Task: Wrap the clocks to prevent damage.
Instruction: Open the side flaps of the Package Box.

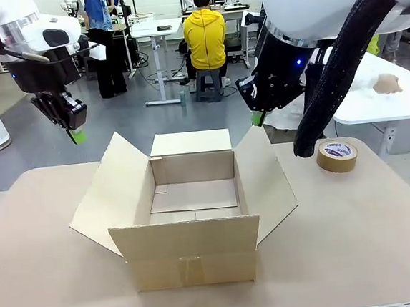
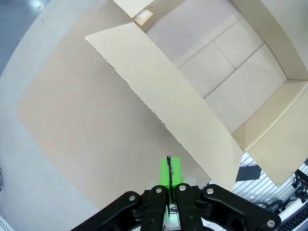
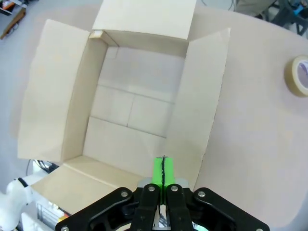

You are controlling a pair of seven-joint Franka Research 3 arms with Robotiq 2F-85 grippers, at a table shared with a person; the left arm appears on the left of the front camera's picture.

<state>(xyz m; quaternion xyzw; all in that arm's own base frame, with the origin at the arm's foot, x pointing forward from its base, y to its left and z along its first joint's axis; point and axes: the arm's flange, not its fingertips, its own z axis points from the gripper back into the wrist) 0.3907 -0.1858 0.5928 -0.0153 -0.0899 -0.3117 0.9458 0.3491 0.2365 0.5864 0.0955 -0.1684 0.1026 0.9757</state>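
Heads up: your left tool (image 1: 78, 136) hangs up above the left side of the table (image 1: 355, 226) and your right tool (image 1: 257, 118) up above the box's right flap. Both have their green pads pressed flat together with nothing between them. The box sits in the middle with all four flaps (image 1: 108, 194) splayed out and bare cardboard on its floor. As for the clocks, I honestly can't tell where they are, so don't plan a grab off these views. The main risk I see is those flaps. The left one juts out right under your left tool and the right one sits under your right tool, so a straight drop could clip an edge and shove or tip the light box. The tape roll (image 1: 337, 155) lies just beside the right arm's dangling cable (image 1: 328, 85), which could drag it if you swing wide. That arm leaves the far right of the table in view, but whatever's behind it is too murky to call.
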